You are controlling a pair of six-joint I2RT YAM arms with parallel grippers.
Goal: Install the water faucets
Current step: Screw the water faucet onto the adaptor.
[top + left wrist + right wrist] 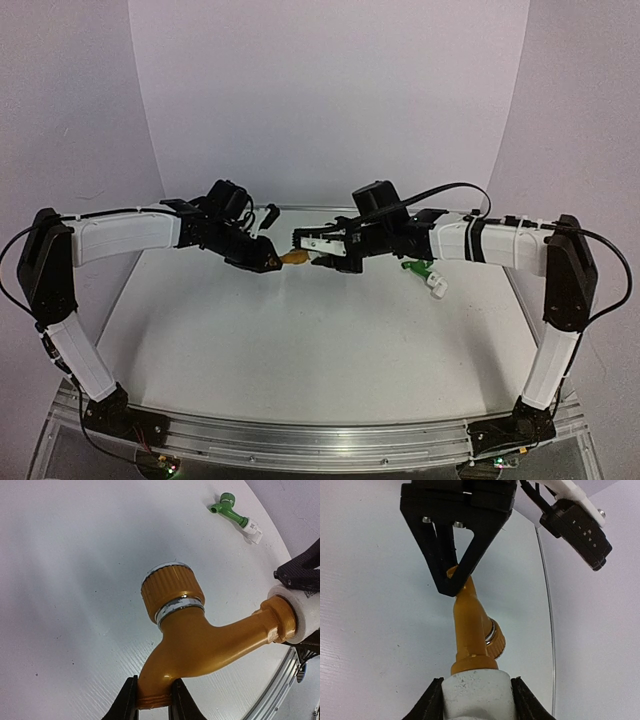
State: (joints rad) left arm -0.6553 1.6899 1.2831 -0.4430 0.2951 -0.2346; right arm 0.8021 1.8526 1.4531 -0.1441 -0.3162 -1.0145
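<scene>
One orange faucet (200,645), long axis level, spout toward left gripper (274,260)

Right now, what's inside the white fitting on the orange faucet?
The orange faucet enters the white fitting at its collared end. Whatever lies past the collar is covered by the fitting, so how deep it sits cannot be seen.

White-and-black left arm (120,235) and right arm (500,245), black cables (450,186) tied alongside, black triangular left end effector (451,587), silver screws (426,519), aluminium base rail (320,440)
</scene>
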